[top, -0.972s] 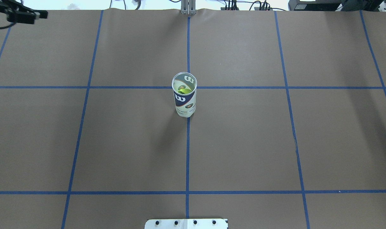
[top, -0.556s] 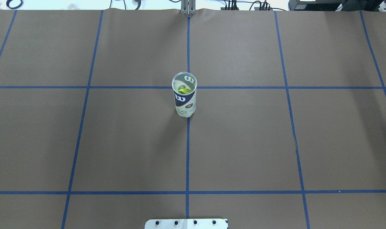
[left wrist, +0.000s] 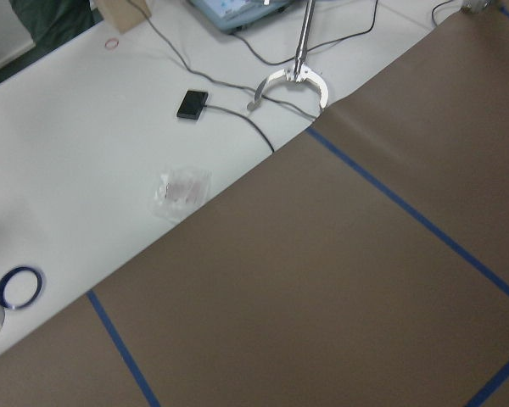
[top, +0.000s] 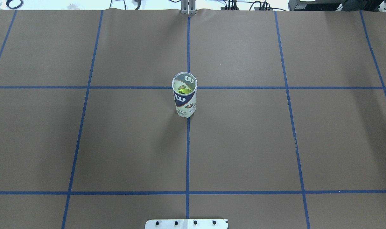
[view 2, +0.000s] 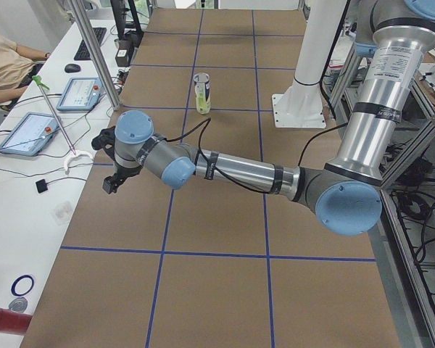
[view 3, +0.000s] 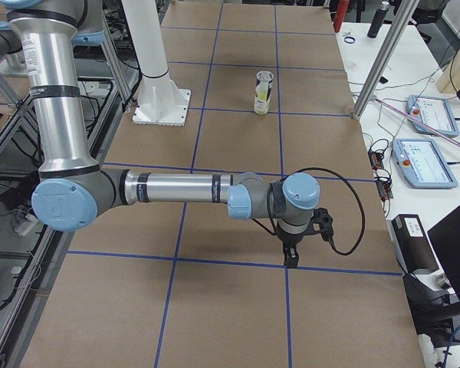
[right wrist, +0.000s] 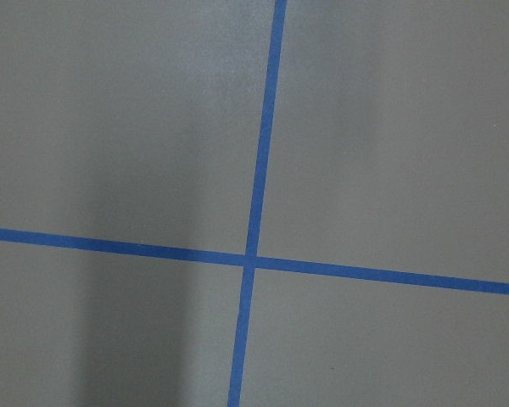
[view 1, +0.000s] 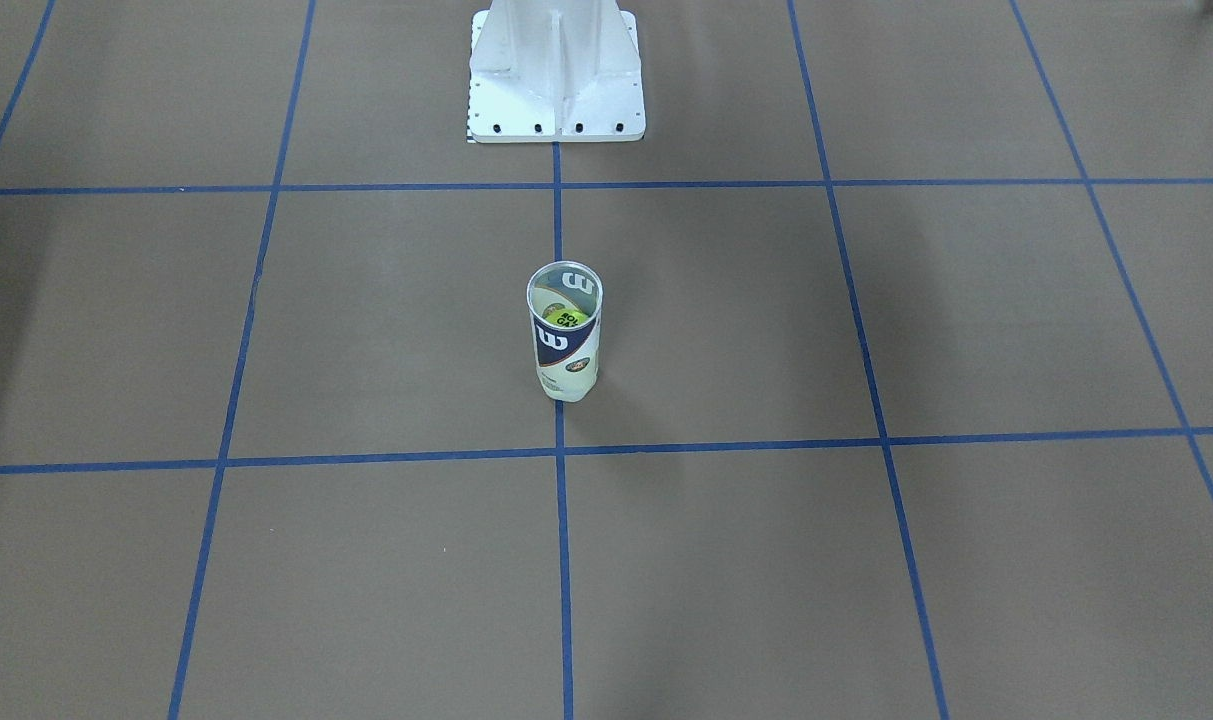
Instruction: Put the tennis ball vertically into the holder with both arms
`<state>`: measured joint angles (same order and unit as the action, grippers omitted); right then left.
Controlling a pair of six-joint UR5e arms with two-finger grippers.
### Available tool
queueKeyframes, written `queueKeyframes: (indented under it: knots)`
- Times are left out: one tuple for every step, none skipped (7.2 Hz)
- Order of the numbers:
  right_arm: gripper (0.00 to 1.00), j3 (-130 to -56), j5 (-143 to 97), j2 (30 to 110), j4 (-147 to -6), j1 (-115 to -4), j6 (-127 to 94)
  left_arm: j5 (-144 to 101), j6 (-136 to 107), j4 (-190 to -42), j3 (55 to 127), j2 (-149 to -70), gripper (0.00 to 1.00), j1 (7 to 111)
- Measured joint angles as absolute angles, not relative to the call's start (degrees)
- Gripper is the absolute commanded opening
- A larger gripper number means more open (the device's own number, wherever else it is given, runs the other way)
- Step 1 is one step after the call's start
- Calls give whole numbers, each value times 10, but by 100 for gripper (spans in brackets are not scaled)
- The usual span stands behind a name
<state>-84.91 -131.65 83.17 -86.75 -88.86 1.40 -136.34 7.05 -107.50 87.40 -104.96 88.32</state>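
Observation:
The holder [top: 185,103] stands upright at the table's centre, on a blue tape line; it also shows in the front view [view 1: 564,355] and both side views [view 2: 201,94] [view 3: 264,92]. The tennis ball [top: 185,91] sits inside it, below the rim, seen through the open top [view 1: 564,318]. My left gripper [view 2: 112,174] hangs high over the table's left end, far from the holder. My right gripper [view 3: 291,257] points down over the right end, also far away. Both show only in side views, so I cannot tell whether they are open or shut.
The white robot base plate [view 1: 556,105] sits at the table's near edge [top: 186,223]. Side benches hold tablets [view 2: 29,134] [view 3: 423,161], cables and a small black device [left wrist: 192,103]. A person [view 2: 7,61] sits by the left bench.
My left gripper, seen a second ago in the overhead view's far-left corner, has moved out of that view. The holder and ball have not moved.

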Motion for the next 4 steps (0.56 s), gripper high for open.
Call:
queueKeyframes:
  knots:
    - [100, -849, -1317, 832, -867, -889, 12, -1345, 73, -997, 902, -1030, 99, 884]
    - [100, -849, -1317, 833, -868, -889, 11, -1325, 72, -946, 931, -989, 99, 886]
    - [99, -848, -1317, 833, -869, -888, 10, -1316, 70, -923, 951, -947, 100, 888]
    - [99, -848, -1318, 833, -871, -888, 9, -1312, 64, -913, 959, -918, 100, 891]
